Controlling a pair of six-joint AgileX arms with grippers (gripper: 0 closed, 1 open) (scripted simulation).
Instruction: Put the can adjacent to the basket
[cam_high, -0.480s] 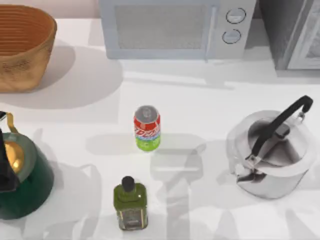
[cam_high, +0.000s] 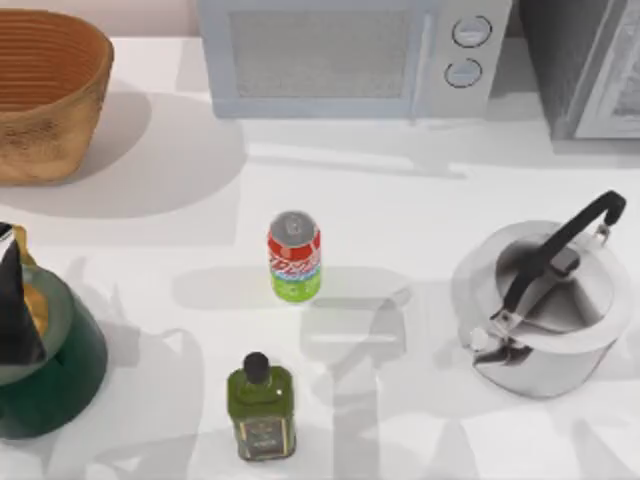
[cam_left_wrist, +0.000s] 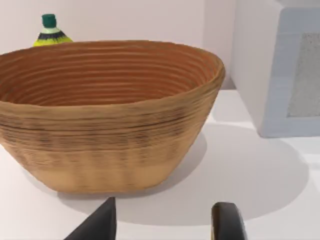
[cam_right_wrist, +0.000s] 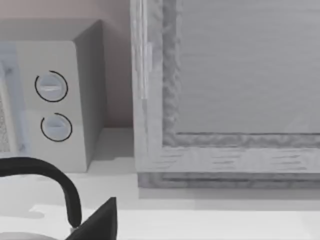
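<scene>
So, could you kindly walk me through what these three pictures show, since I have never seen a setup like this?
This is a simulated table with two AgileX arms. One picture looks down from above; the other two come from cameras on the arms' wrists.

From above, the can stands upright mid-table, untouched. The wicker basket sits at the far left corner, well apart from it. Also there: a green bottle, a green kettle at the left edge, a steel kettle on the right, and a microwave at the back.

The left wrist camera faces the basket, with the left gripper and its spread fingers below, holding nothing. The right wrist camera faces the microwave's dials; one dark tip of the right gripper shows.
</scene>
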